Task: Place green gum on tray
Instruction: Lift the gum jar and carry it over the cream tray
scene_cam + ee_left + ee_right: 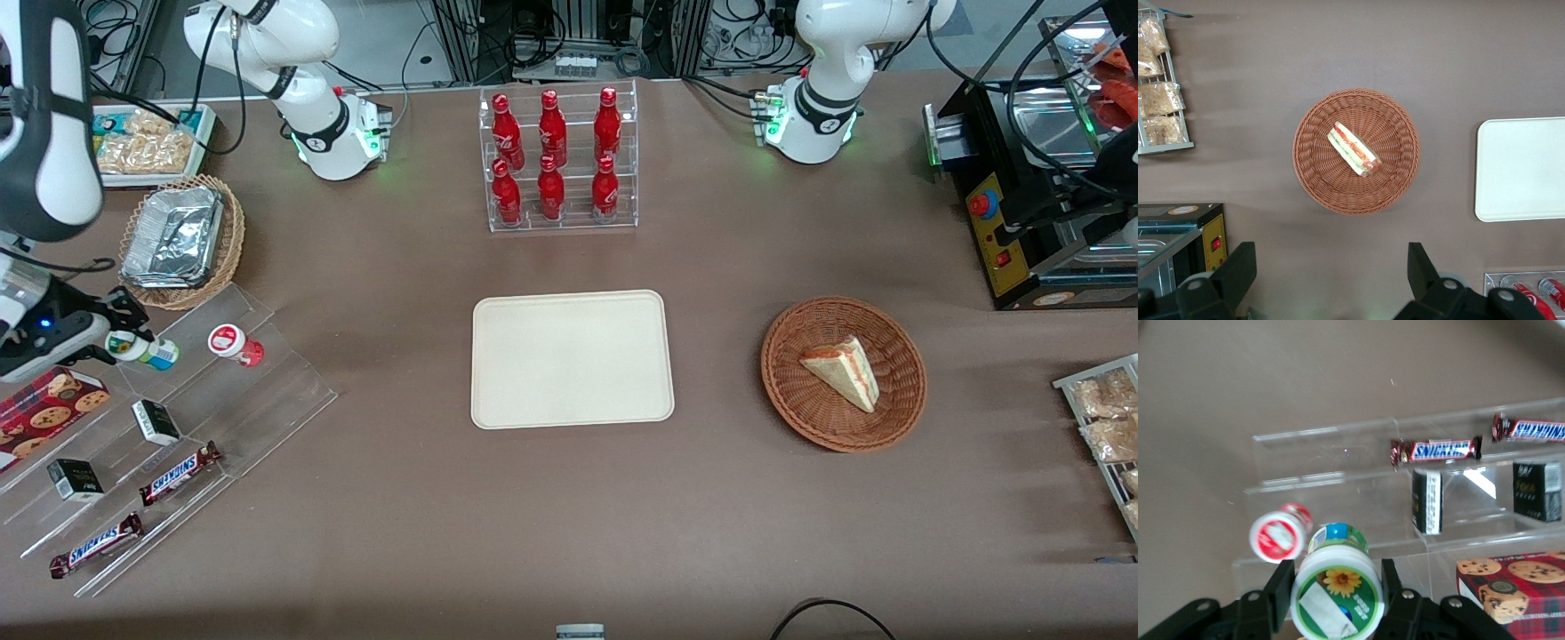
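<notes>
My gripper (pixel 1333 597) is clamped on the green gum (pixel 1337 590) at the clear stepped rack (pixel 267 391), just beside the red bottle (pixel 235 344) at the working arm's end of the table, well apart from the tray (pixel 571 358) lying mid-table.

wicker basket (pixel 1313 175) holding sandwich (pixel 1353 148), tray (pixel 1521 170) nearby

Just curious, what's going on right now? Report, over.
Gripper shut on gum, at the snack shelf. Tray bare, waiting. Red bottle beside gum.
</notes>
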Robot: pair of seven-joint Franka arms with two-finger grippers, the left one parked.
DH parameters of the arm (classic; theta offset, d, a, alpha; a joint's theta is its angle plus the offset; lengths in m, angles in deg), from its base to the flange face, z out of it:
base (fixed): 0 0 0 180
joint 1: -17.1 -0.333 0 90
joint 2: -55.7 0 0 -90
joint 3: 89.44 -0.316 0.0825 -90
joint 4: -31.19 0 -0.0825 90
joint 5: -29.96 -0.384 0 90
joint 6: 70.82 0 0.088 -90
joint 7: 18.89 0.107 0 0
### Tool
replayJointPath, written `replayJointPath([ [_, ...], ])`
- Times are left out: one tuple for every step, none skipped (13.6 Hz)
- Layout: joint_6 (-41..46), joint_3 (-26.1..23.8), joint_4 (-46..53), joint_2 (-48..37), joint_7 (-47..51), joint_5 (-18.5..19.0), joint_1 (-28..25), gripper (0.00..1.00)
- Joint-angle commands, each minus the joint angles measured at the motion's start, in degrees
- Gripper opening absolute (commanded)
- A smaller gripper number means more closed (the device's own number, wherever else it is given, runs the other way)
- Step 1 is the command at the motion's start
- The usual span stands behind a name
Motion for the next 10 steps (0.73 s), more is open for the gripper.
replayJointPath([
  [8.6, 0.1, 8.4, 2.0, 7.2, -1.0, -5.9, 0.00],
  [8.9, 0.1, 8.5, 2.1, 11.7, -1.0, -9.2, 0.00],
  [8.9, 0.1, 8.5, 2.2, 16.6, -1.0, -12.2, 0.00],
  [8.9, 0.1, 8.5, 2.5, 21.3, -1.0, -15.4, 0.00],
  [8.9, 0.1, 8.6, 3.2, 25.9, -1.1, -18.4, 0.00],
  [8.5, 0.1, 8.6, 3.8, 31.1, -1.0, -21.7, 0.00],
  [8.1, 0.1, 8.6, 5.0, 36.4, -1.1, -24.7, 0.00],
  [7.3, 0.1, 8.7, 6.1, 41.2, -1.1, -27.3, 0.00],
  [5.3, 0.1, 8.9, 7.5, 46.6, -1.1, -30.7, 0.00],
  [3.7, 0.1, 9.3, 9.0, 51.2, -1.1, -33.3, 0.00],
])
